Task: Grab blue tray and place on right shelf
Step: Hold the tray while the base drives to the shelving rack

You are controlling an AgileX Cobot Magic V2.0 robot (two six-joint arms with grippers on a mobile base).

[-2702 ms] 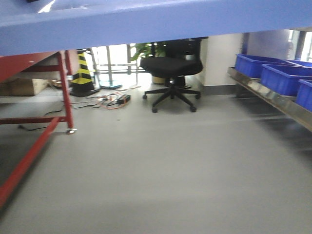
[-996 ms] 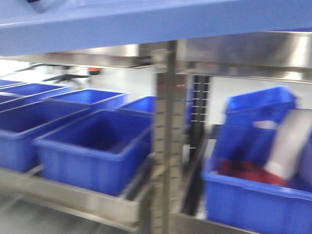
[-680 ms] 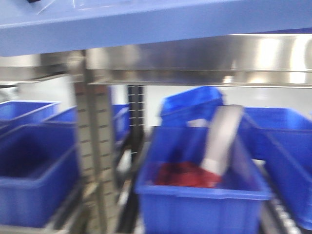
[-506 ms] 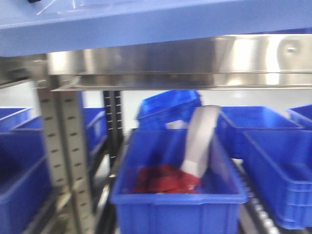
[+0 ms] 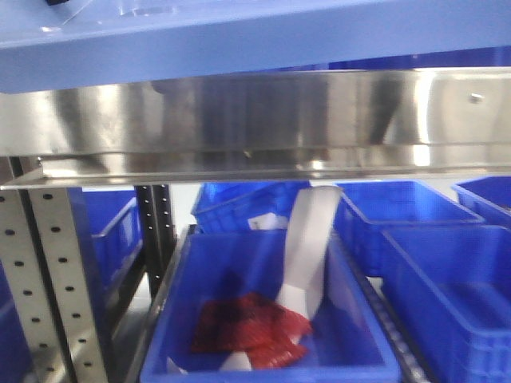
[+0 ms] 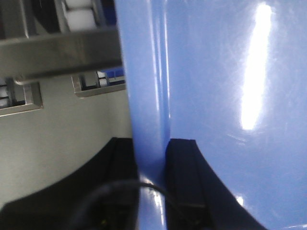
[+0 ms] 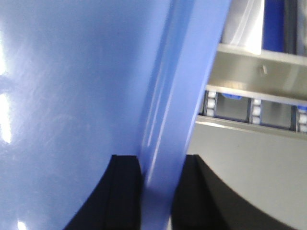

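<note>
While the left gripper (image 6: 152, 154) and right gripper (image 7: 157, 165) each pinch a side rim of the tray (image 5: 255, 36), it spans just above the steel lip of the shelf (image 5: 255, 120); bins (image 5: 263, 319) fill the tier below.

blue tray (image 5: 239, 40) cropped at top, right shelf (image 5: 255, 120) ends cropped

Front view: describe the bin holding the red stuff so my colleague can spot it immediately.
Find the shiny stainless-steel shelf lip spanning the picture. Directly beneath it, bottom centre, sits a deep dark-blue plastic bin. Unlike the neighbouring blue bins, it holds crumpled red material and a leaning pale sheet.
</note>
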